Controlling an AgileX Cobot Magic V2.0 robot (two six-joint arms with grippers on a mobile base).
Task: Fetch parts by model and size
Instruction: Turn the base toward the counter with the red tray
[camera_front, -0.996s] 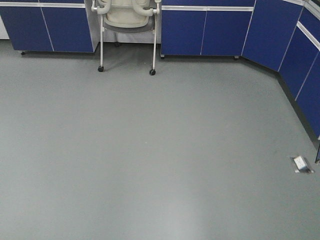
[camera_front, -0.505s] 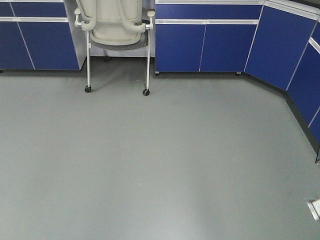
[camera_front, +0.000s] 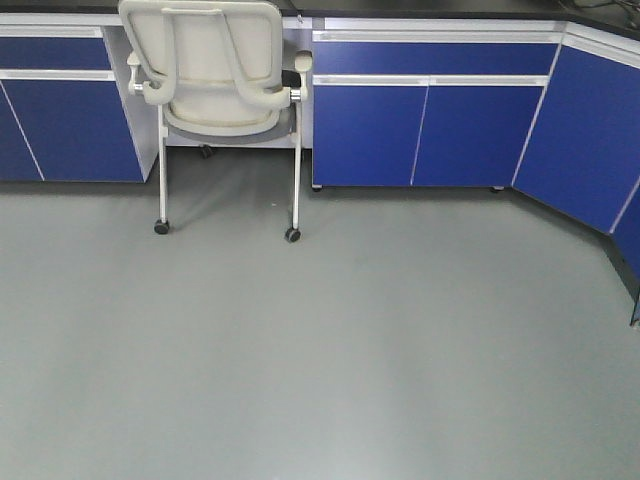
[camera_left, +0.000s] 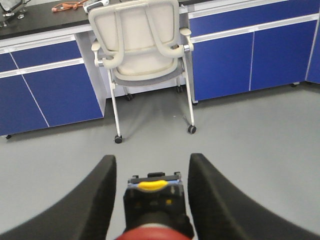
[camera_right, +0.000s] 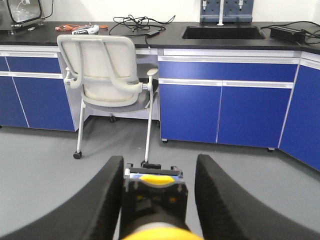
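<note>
The left pincer (camera_left: 151, 160) holds the small red-capped mushroom-head push-button switch (camera_left: 155, 210) between its two curved black fingers (camera_left: 100, 200). The red cap sits back toward the wrist and the black body and blue-grey base point forward. The fingers seem to bear on the wide cap, since a sliver of floor shows beside the narrower body, so the jaws stand only as narrow as the cap allows. The part lies level along the pincer, which I judge a sensible carrying pose: it cannot tip out while the base rolls. Ahead, the front view shows bare grey vinyl floor (camera_front: 320, 380), then a cream plastic chair on thin metal legs with castors (camera_front: 215, 75) tucked into the knee gap, and to its right a run of blue-fronted cabinets (camera_front: 430, 135) under a black-topped bench (camera_right: 165, 40). On that bench lie loose cables (camera_right: 137, 21), with a recessed sink (camera_right: 222, 32) further right. The right pincer (camera_right: 159, 159) grips the small yellow-capped mushroom-head push-button switch (camera_right: 152, 205) the same way, cap rearward, base forward, closed on the cap. With both parts in hand and none left on any surface in view, the fetching seems done and the carrying is under way (where they are to be set down is not in sight). The chair stands in the path to the left stretch of bench, so the clearer approach looks to be toward the cabinets on the right.
</note>
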